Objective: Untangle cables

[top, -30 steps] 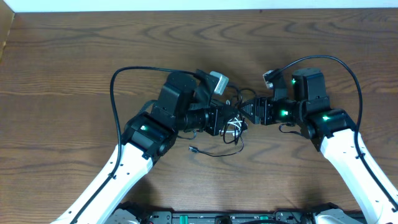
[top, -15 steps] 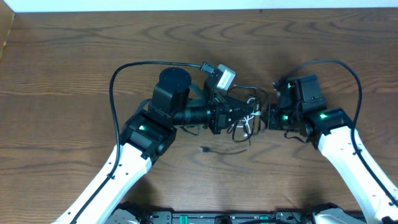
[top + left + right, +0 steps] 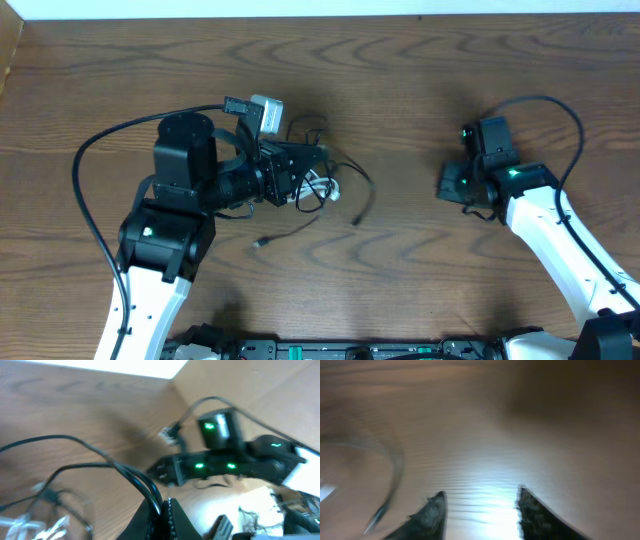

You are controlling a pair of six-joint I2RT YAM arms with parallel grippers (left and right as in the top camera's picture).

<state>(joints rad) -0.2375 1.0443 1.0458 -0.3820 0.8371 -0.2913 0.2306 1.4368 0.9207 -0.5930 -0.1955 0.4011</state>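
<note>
The cables are a small tangle of thin black and white cords (image 3: 318,188) hanging from my left gripper (image 3: 308,166) left of the table's middle. One black strand (image 3: 362,195) trails to the right and another ends in a small plug (image 3: 262,243) on the table. In the left wrist view my left gripper (image 3: 162,510) is shut on two black cords (image 3: 125,471), with white cords (image 3: 25,527) blurred at the lower left. My right gripper (image 3: 442,184) is well to the right of the tangle. Its fingers (image 3: 480,505) are open and empty above bare wood.
The wooden table (image 3: 400,90) runs to a pale wall at the back. The thick black cable of the left arm (image 3: 105,150) loops out to the left. The right arm's cable (image 3: 560,110) arches over it. The right arm (image 3: 225,465) shows in the left wrist view.
My left gripper has pulled the tangle well to the left. My right gripper has let go of the cords and drawn back to the right, so the two arms now stand apart.
</note>
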